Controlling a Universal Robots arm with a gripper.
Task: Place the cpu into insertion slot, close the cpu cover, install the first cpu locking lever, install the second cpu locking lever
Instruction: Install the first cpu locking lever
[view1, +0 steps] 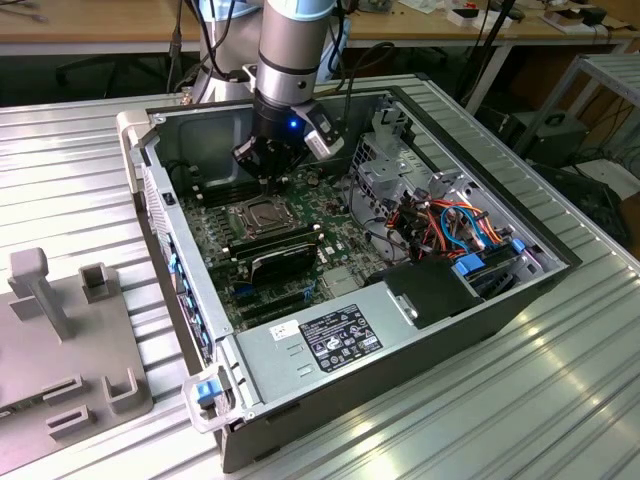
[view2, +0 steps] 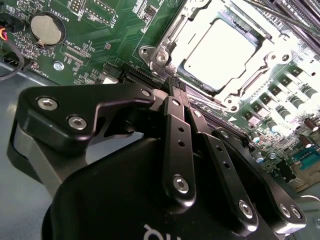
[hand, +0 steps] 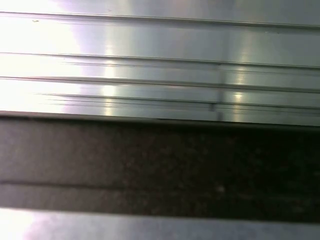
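The cpu lies flat in the insertion slot on the green motherboard, its silvery top bright. The cpu cover, a thin metal frame, lies down around the chip. In the exterior view the cpu sits mid-board inside the open computer case. My gripper hangs just behind the socket, at the socket's far edge. In the second wrist view my gripper is shut, its black fingertips pressed together just off one side of the frame. Nothing shows between them. Whether the tips touch a locking lever cannot be told.
Long black memory sticks lie just in front of the socket. A coin battery sits on the board. Orange and blue cables and a drive cage fill the case's right. A grey fixture stands on the ribbed table.
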